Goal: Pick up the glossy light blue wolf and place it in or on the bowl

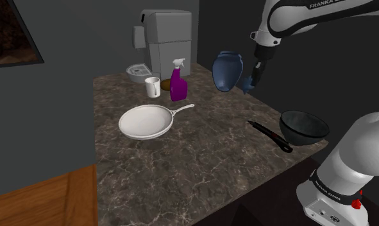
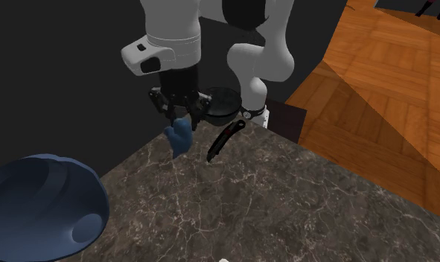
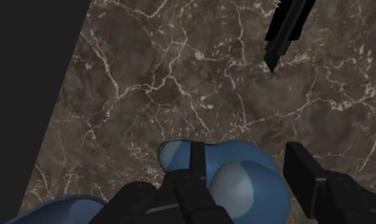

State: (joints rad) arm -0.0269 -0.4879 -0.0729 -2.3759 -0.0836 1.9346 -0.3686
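My black gripper [image 2: 179,113] is shut on a glossy light blue wolf figure [image 2: 180,137] and holds it in the air above the dark marble counter [image 2: 285,201], near its edge. In the wrist view the wolf [image 3: 243,181] is clasped between the two fingers [image 3: 196,159]. From the shoulder camera, the gripper [image 1: 252,78] and the wolf [image 1: 248,83] hang just right of a large blue vase [image 1: 227,69]. The dark bowl [image 1: 303,126] stands at the counter's right corner, near the stand. It also appears behind the gripper as the bowl [image 2: 224,104].
A black knife [image 1: 269,135] lies between the wolf and the bowl, also seen as the knife [image 3: 287,30]. A white frying pan [image 1: 146,121], purple spray bottle [image 1: 177,82], white mug [image 1: 153,86] and grey coffee machine [image 1: 165,43] stand further left. The blue vase [image 2: 39,207] is close by.
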